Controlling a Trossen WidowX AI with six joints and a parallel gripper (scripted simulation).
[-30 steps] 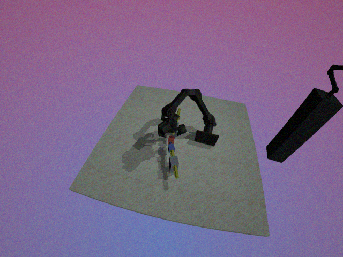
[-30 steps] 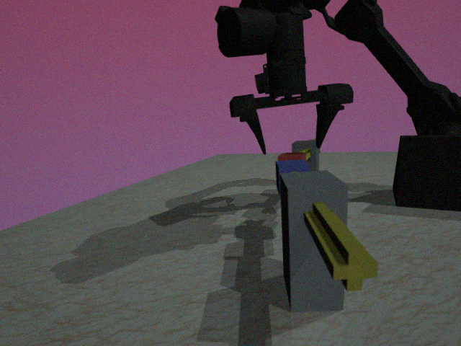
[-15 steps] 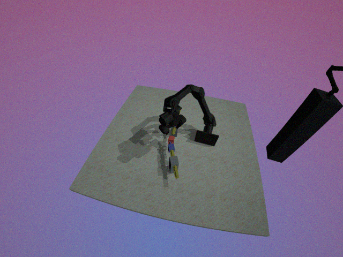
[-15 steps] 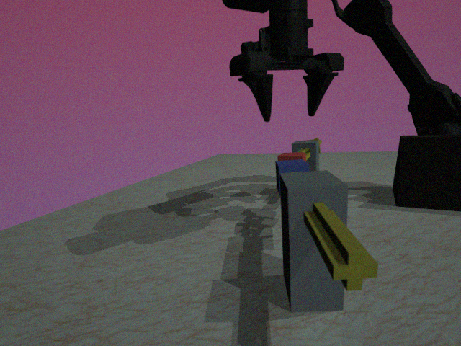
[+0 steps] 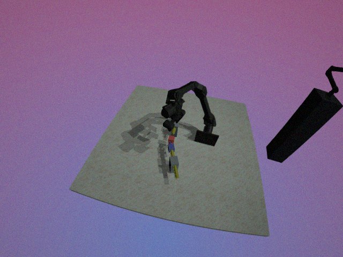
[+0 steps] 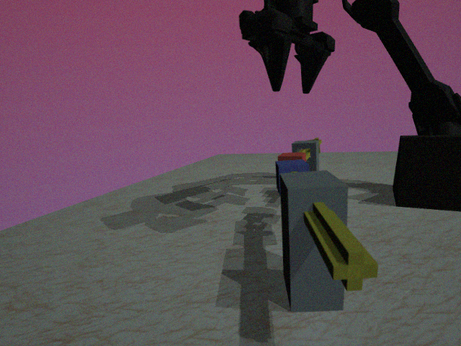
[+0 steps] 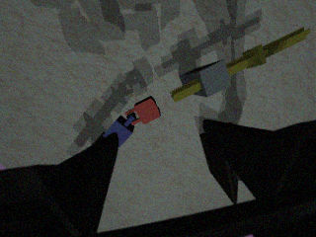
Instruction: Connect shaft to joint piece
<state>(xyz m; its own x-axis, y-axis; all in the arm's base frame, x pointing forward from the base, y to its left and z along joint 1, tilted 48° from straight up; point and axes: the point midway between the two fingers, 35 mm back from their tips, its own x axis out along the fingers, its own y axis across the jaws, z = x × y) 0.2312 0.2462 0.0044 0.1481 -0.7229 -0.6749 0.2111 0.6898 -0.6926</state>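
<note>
The red joint piece [image 5: 171, 138] [image 6: 292, 156] [image 7: 147, 110] hangs on the blue hinge part [image 5: 171, 147] [image 6: 294, 166] [image 7: 118, 132] at the end of the first yellow shaft [image 5: 176, 172] [image 6: 344, 244], which passes through the near grey block [image 5: 174, 161] [image 6: 305, 260]. In the wrist view its open end faces roughly toward the second yellow shaft [image 5: 173, 130] [image 7: 187, 92], with a gap between them. That shaft passes through the far grey block [image 6: 313, 163] [image 7: 215, 80]. My gripper [image 6: 290, 91] [image 7: 161, 129] is open and empty, well above the parts. The first shaft is hidden in the wrist view.
The arm's black base [image 5: 206, 137] [image 6: 428, 171] stands to the right of the row of parts. The second shaft has a wider yellow piece [image 7: 254, 55] beyond its block. A long black box [image 5: 302, 127] with a thin jointed rod is at the far right.
</note>
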